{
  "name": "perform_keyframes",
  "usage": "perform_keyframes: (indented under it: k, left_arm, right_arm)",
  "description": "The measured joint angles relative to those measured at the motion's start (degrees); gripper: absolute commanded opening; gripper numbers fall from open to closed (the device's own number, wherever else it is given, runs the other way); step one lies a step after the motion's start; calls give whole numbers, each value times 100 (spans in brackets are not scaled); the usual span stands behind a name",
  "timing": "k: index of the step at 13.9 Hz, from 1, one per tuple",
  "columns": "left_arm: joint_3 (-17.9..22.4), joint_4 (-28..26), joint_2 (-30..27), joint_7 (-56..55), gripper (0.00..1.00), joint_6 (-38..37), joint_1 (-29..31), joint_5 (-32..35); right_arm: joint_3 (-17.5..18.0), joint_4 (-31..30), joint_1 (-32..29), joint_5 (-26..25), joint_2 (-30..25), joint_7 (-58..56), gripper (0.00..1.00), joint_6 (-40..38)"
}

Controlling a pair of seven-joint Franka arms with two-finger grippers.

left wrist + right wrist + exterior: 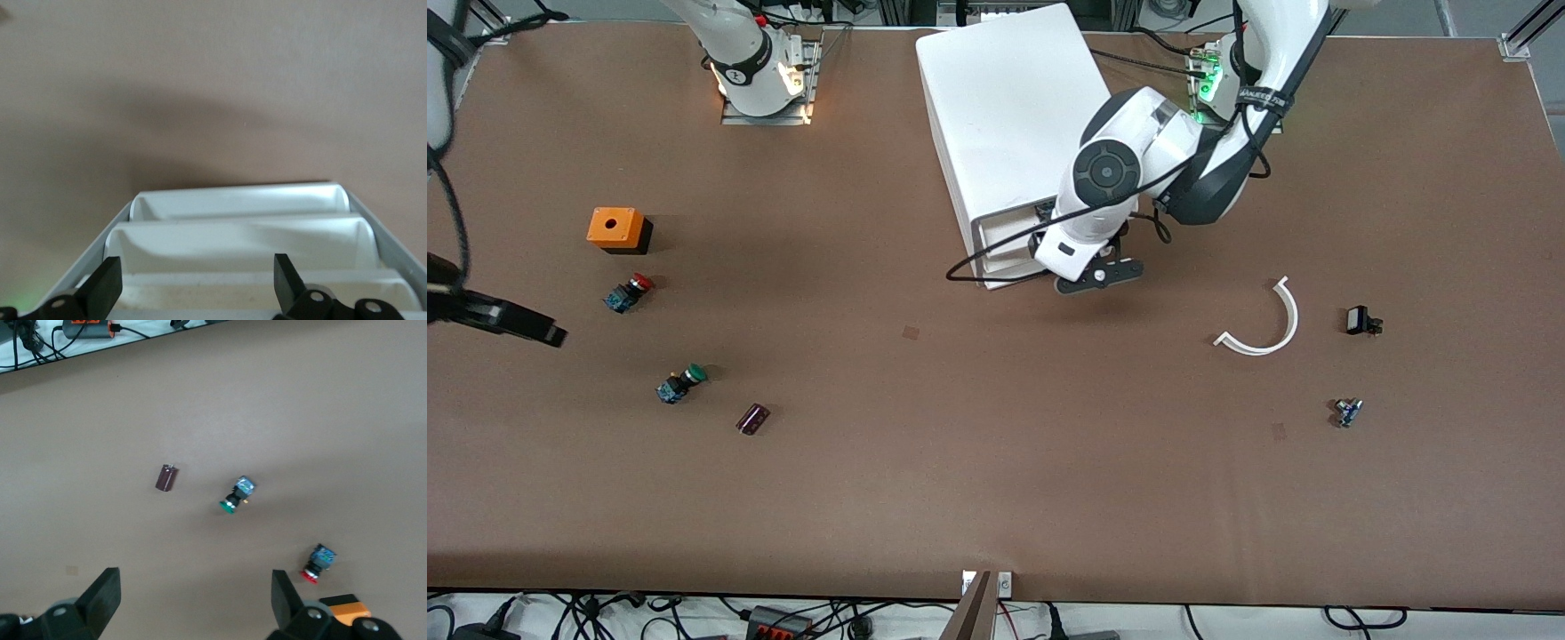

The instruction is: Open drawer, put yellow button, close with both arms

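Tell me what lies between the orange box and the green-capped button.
The red-capped button lies between the orange box and the green-capped button, closer to the box; the front view shows it.

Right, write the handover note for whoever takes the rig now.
Left gripper: open, empty, at the front of the cabinet's top drawer.
Right gripper: open, empty, over the table by the red button.
Yellow button: not made out in any view.
Done: nothing certain; the drawer looks shut.
Left: open the drawer, put the button in, close it.
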Motion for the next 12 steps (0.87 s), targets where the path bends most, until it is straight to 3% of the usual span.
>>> perform_keyframes:
  k: [3, 8, 12]
  left_arm:
    - [-177, -80, -10, -7, 100, -74, 1, 0]
    - [-259, -108, -39, -9, 100, -67, 62, 1]
    - [-239, 546, -162, 558, 100, -454, 616, 553]
  right_arm:
    - [2, -402, -185, -188, -480, -679, 100, 166]
    - [58, -753, -186, -406, -1006, -833, 100, 95]
    - [56, -1056, -189, -464, -1194, -833, 100, -77]
